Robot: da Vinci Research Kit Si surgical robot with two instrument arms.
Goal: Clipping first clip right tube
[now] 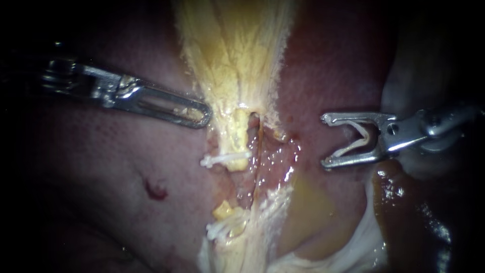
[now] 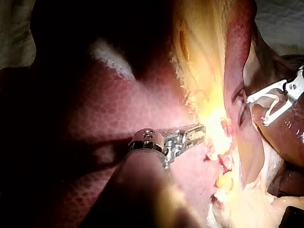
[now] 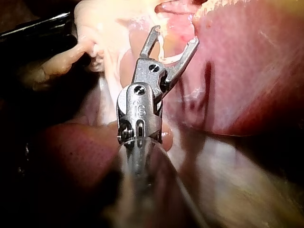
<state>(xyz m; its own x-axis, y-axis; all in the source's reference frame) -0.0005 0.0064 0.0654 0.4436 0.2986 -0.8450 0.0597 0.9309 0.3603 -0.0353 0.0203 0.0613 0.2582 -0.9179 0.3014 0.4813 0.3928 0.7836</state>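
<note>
Left instrument [image 1: 202,115]: slender steel shaft; its windowed jaws lie together, the tip gripping the edge of the fibrous yellow tissue band [image 1: 232,60].
Clipped tube [image 1: 237,136]: pale yellow, below the band, with a closed white clip [image 1: 227,158] across it and a second such clip [image 1: 222,230] lower down.
Right tube [image 1: 259,151]: thin amber-brown strand just beside the yellow one, bare. I take it for the task's tube.
Right instrument [image 1: 324,140]: steel jaws spread wide, both cradling an open white V-shaped clip [image 1: 353,146]; near the strand, not around it.
Why: the left tip likely steadies the band so the strand stays exposed, and the wide jaws could slide over it.
Surface: mottled red liver [image 1: 101,177], wet and glossy, with pooled yellow fluid [image 1: 308,202].
Room: dark all round, with pale cloth [image 2: 280,19] beyond the liver.
</note>
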